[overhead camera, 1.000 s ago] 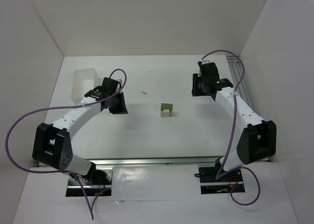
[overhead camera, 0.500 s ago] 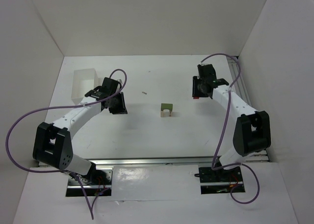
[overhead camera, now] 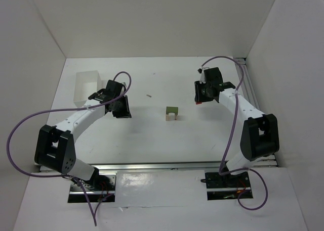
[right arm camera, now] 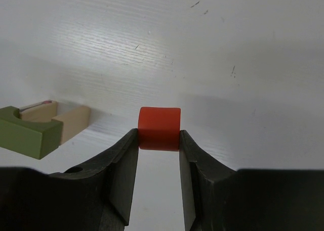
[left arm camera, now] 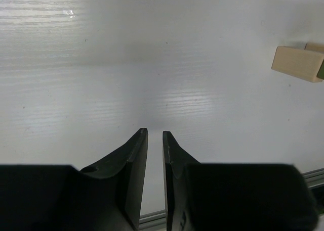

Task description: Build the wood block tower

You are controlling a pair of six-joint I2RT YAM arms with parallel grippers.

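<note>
A dark green block (overhead camera: pixel 172 109) lies across two pale tan uprights (overhead camera: pixel 168 117) in the middle of the table. In the right wrist view the green block (right arm camera: pixel 28 132) and a tan upright (right arm camera: pixel 75 122) sit at the left. My right gripper (right arm camera: pixel 158 137) is shut on a red block (right arm camera: pixel 159 128), held right of the stack and apart from it. The top view shows this gripper (overhead camera: pixel 200 96) and the red block (overhead camera: pixel 199 101). My left gripper (left arm camera: pixel 155 134) is slightly open and empty above bare table, left of the stack (overhead camera: pixel 121 108). A tan upright (left arm camera: pixel 298 63) shows at its right edge.
A white translucent box (overhead camera: pixel 86 87) stands at the back left, near the left arm. A metal rail (overhead camera: pixel 248 84) runs along the right wall. A small dark speck (overhead camera: pixel 149 95) lies behind the stack. White walls enclose the table on three sides.
My right gripper has moved down with the red block in it. The left arm and the stack have not moved.
</note>
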